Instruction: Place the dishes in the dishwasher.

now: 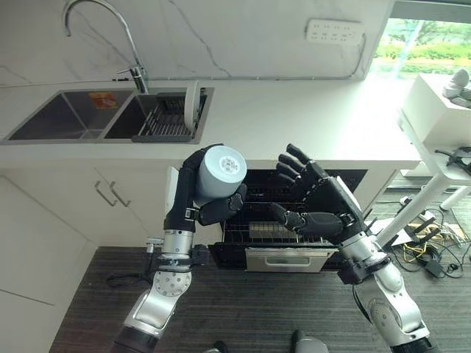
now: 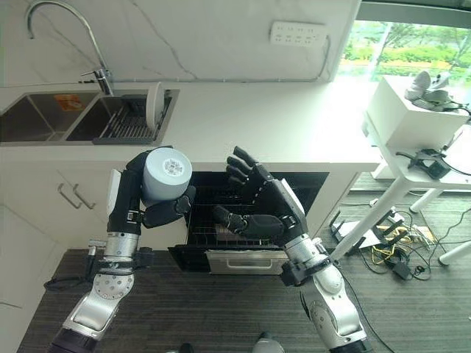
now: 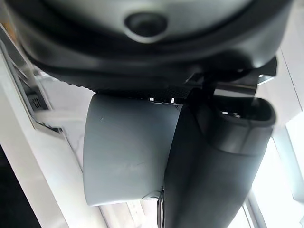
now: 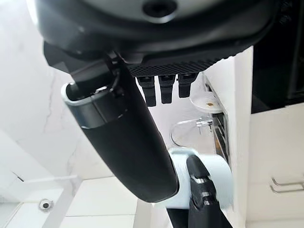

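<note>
head stereo: looks down, shares dishwasher (image 1: 294, 220) | wrists: close along each hand, both see cup (image 3: 128, 147)

We can read no text anywhere. The round sticker on the base of the cup (image 1: 221, 170) carries print too small for us to make out, and the orange label in the sink (image 1: 103, 100) is likewise illegible.

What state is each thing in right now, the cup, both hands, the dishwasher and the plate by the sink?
Cup: held up in the left hand, above the open dishwasher.
Left hand: shut on the cup.
Right hand: open, holding nothing.
Dishwasher: open, rack pulled out.
Plate: upright in the sink rack.
</note>
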